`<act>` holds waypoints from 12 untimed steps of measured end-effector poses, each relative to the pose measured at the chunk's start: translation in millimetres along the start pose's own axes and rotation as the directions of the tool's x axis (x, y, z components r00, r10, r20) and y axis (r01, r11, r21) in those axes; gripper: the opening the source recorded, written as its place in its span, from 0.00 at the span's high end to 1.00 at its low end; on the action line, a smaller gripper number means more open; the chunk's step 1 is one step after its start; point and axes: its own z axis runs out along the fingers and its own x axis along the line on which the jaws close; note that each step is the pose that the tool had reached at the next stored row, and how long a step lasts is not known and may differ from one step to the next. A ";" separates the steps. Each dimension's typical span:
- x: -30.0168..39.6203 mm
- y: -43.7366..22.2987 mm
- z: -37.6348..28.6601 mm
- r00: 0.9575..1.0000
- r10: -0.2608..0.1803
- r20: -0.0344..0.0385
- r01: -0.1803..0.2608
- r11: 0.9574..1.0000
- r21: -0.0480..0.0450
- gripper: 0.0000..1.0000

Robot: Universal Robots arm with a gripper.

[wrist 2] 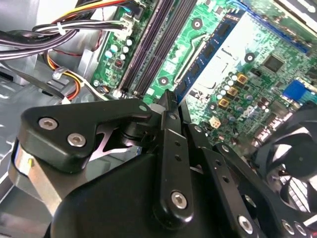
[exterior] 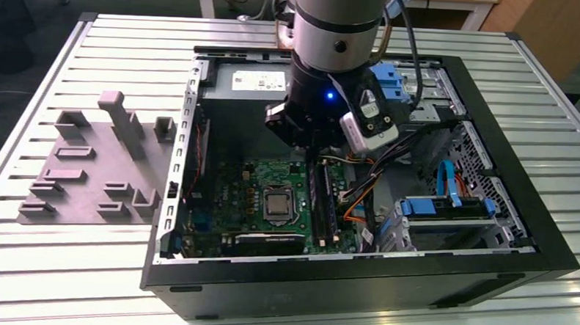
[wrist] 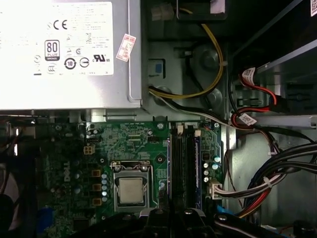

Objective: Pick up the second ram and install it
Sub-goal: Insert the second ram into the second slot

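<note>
Two fingers of the claw point(wrist 2: 170, 101) looked pinched almost shut on one end of the ram point(wrist 2: 214, 45), which hung low over the board point(wrist 2: 257, 29), just beside the dark slots point(wrist 2: 148, 49). Seating it well probably meant lining it up parallel over a slot, then pressing straight and evenly.

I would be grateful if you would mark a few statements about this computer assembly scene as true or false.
1. The hand is inside the open computer case, above the motherboard. True.
2. The gray fixture sits inside the case. False: it lies on the slatted table, at the exterior view's left of the case.
3. The processor has a cooler mounted on it. False: its silver top is bare.
4. In the second wrist view, a blue-green ram strip lies between the dark memory slots and the processor socket. True.
</note>
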 end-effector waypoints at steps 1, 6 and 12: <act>-0.9 0.0 1.8 1.000 -0.001 0.000 0.001 1.000 0.000 0.86; -2.0 -0.1 11.0 0.999 -0.042 -0.002 0.042 0.999 -0.001 0.86; -2.3 -0.7 13.5 0.999 -0.050 -0.004 0.050 0.999 -0.001 0.86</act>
